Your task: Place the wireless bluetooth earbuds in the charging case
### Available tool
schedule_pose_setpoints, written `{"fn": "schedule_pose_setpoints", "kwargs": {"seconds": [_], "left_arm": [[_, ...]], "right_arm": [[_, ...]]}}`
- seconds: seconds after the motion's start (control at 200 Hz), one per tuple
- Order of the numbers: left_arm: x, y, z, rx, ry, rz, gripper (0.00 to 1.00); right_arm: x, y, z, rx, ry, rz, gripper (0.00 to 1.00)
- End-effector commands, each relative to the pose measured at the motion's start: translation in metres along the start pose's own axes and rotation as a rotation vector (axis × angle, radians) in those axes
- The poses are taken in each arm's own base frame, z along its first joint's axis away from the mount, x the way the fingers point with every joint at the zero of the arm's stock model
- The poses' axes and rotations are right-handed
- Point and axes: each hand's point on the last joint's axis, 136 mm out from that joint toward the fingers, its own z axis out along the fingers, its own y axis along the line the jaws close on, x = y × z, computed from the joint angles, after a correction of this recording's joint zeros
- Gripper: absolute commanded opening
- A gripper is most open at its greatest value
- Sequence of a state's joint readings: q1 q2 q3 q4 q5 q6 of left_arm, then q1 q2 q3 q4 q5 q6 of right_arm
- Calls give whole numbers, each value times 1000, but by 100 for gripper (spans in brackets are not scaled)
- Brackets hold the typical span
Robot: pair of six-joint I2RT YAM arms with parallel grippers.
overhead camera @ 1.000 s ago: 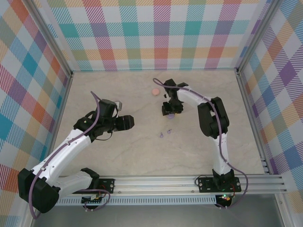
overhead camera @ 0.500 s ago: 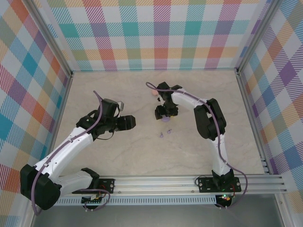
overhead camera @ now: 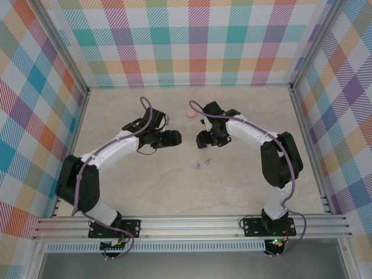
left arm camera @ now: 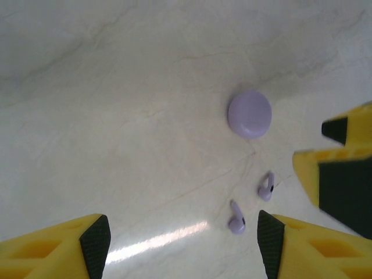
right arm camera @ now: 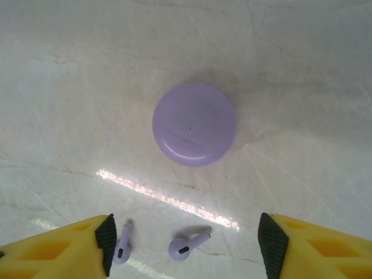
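- my right gripper (right arm camera: 186, 235) and left gripper (left arm camera: 181, 244): jaws apart, both empty
- lilac charging case (right arm camera: 195, 124): looks shut, just ahead of my right gripper
- two lilac earbuds (right arm camera: 187, 246): right under it; probably featherlight and slick, so I'd pinch the fat bud, not the stem

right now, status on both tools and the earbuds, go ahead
Left tool open, empty. Right tool open, empty, over the lilac case. Two lilac earbuds loose beside it, not in. Case looks shut: needs opening first.

no legible text or markings (any surface)
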State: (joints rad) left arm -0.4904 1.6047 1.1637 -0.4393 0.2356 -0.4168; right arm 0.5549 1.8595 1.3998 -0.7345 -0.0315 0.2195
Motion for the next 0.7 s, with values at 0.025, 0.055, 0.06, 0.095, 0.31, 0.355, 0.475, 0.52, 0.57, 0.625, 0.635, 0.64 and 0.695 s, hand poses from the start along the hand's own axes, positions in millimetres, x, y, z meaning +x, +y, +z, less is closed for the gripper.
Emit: {"fn": "schedule_pose_setpoints", "kwargs": {"seconds": [0.025, 0.055, 0.06, 0.095, 0.31, 0.355, 0.475, 0.52, 0.57, 0.625, 0.635, 0.64, 0.695], "left_arm": [[-27, -28, 23, 84, -11, 46, 67], [-29, -29, 31, 88, 1, 49, 66], [-29, -29, 32, 89, 2, 50, 66], [-33, -31, 41, 95, 12, 50, 65], [-47, -43, 87, 149, 70, 29, 51], [-49, -45, 95, 159, 82, 20, 51], [-51, -50, 114, 191, 104, 2, 51], [-50, -52, 122, 196, 117, 1, 51], [-48, -52, 129, 197, 132, -5, 50], [-47, -53, 136, 207, 147, -9, 49], [-46, -53, 137, 209, 150, -11, 48], [-46, -54, 138, 210, 151, -11, 48], [-44, -55, 143, 215, 164, -13, 47]], "right_arm": [[8, 2, 9, -48, -5, 13, 56], [10, 1, 11, -48, -2, 22, 53], [10, 0, 11, -48, -1, 24, 52], [12, 0, 14, -48, -1, 35, 47], [10, -4, 23, -97, -15, 111, 30], [9, -4, 26, -107, -12, 120, 29], [8, -8, 35, -100, 1, 148, 27], [8, -10, 38, -93, 7, 163, 27], [8, -13, 41, -87, 16, 177, 27], [8, -16, 45, -79, 27, 190, 26], [8, -17, 45, -78, 29, 193, 26], [8, -17, 46, -77, 30, 193, 26], [7, -18, 48, -78, 33, 196, 26]]}}
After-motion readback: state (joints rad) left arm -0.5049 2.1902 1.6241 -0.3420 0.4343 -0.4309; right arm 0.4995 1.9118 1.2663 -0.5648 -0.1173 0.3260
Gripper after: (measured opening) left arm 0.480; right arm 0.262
